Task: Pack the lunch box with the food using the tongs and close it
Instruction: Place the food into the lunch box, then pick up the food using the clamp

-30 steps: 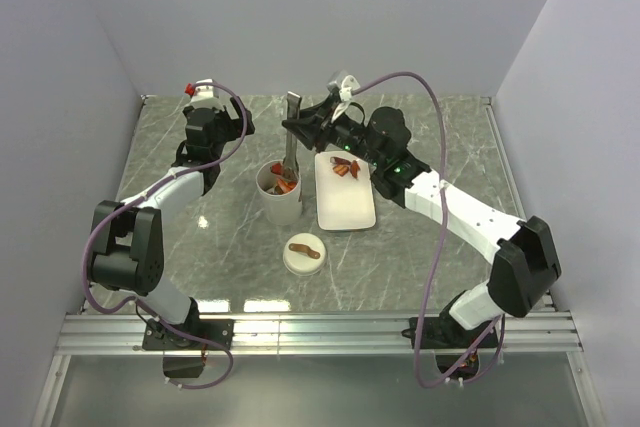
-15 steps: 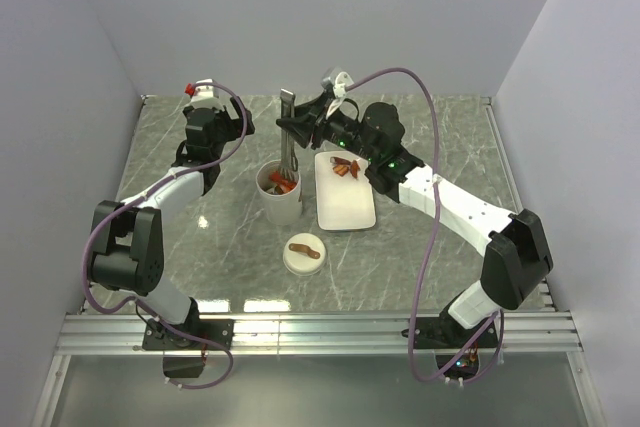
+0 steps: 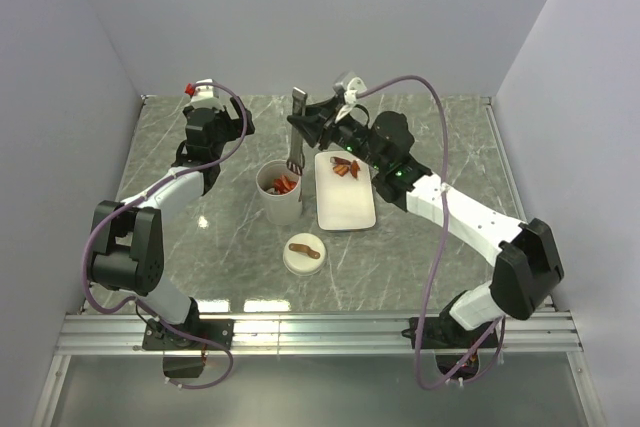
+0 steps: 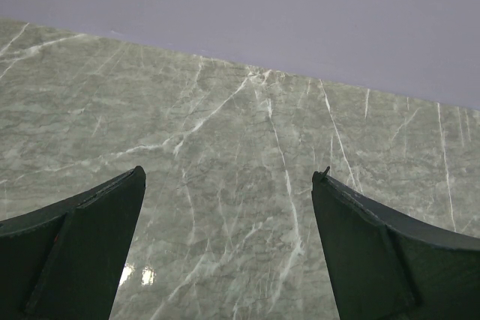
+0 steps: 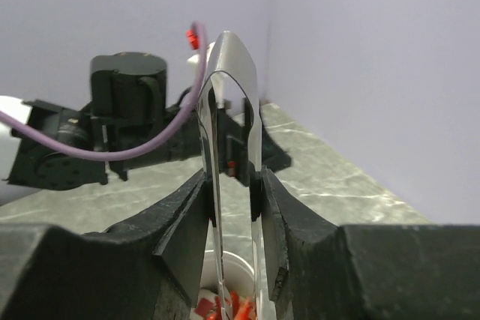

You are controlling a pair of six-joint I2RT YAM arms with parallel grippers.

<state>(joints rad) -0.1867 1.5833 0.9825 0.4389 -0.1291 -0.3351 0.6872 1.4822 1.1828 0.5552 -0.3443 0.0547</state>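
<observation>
The white lunch box [image 3: 280,195] stands open left of the plate, with red-orange food [image 3: 283,185] inside. Its cream lid [image 3: 303,253] with a brown strap lies on the table in front of it. My right gripper [image 3: 314,125] is shut on the grey metal tongs [image 3: 296,129], which hang upright with their tips at the box's far rim. In the right wrist view my right gripper [image 5: 234,185] squeezes both arms of the tongs [image 5: 231,80] above the lunch box [image 5: 240,269] and its food [image 5: 232,309]. My left gripper [image 3: 205,97] stands open and empty at the back left.
A flat white plate [image 3: 346,209] lies right of the lunch box, with a few food pieces [image 3: 346,167] at its far end. The left wrist view shows only bare marble between the jaws of my left gripper [image 4: 229,185], with the grey back wall close ahead.
My right gripper has shifted slightly right with the tongs, their tips at the rim of the lunch box. The left arm has not moved.
</observation>
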